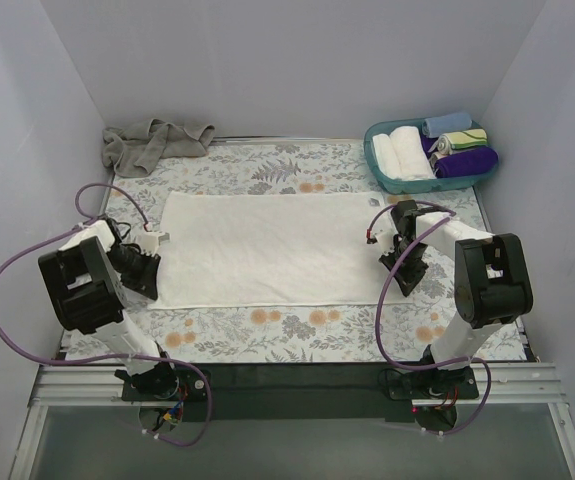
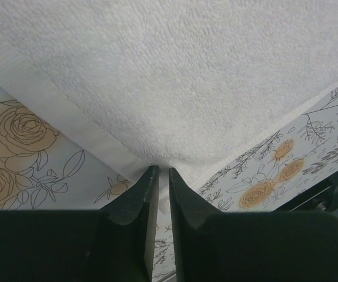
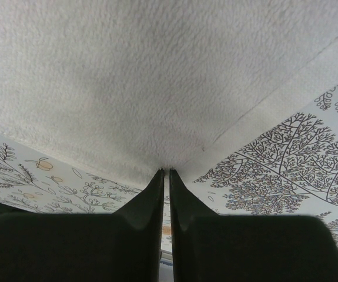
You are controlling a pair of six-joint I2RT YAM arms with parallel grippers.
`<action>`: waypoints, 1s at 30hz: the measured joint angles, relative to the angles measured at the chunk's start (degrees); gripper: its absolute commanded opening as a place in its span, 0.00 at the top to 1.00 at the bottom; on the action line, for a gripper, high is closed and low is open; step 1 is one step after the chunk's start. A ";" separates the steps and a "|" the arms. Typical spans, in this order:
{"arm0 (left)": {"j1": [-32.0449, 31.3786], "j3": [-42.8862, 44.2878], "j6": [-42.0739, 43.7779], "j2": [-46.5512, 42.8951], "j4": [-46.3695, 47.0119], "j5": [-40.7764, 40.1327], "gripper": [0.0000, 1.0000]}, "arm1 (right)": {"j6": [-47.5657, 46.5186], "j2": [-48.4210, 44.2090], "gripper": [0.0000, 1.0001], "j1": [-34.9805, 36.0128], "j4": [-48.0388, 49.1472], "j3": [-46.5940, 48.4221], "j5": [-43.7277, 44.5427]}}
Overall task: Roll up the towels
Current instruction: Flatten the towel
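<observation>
Two towels lie out on a floral-printed table covering (image 1: 297, 330), and two black robot arms reach in from the near edge.

The first is a large white rectangular terry-cloth towel (image 1: 277, 245). It is spread flat in the middle of the table, with its long axis running left to right and its short edges facing the two arms.

The second is a grey-beige terry-cloth towel (image 1: 152, 142). It sits crumpled in a heap at the far left corner, well apart from the white one.

One teal plastic basket (image 1: 397, 186) sits at the far right corner. It holds several rolled towels (image 1: 407, 152): white ones, plus blue, striped and purple rolls.

The left gripper (image 2: 163, 173) is at the near left corner of the white towel. Its two dark fingers are pressed almost together, closing on the thin hemmed corner between them.

The right gripper (image 3: 166, 175) is at the near right corner, and its fingers are likewise nearly together, nipping that corner's edge.

In both wrist views the towel's looped pile fans away from the fingertips, with flower and fern prints showing on either side.
</observation>
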 measured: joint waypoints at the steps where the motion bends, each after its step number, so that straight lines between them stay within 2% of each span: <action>1: 0.24 -0.28 -0.07 -0.22 0.17 0.52 0.88 | 0.07 -0.07 0.89 0.00 0.04 -0.07 0.00; 10: 1.66 -1.49 -0.44 -1.92 -1.95 5.35 0.89 | 0.13 -0.68 0.89 0.00 0.55 -0.63 0.31; 18: 1.66 0.55 -0.28 -6.23 -4.96 5.79 0.90 | 0.11 -0.96 0.89 0.00 0.76 -0.85 0.37; 30: 1.66 -5.18 -2.12 -3.28 -1.92 3.08 0.93 | 0.04 -1.09 0.89 0.00 1.05 -1.16 0.42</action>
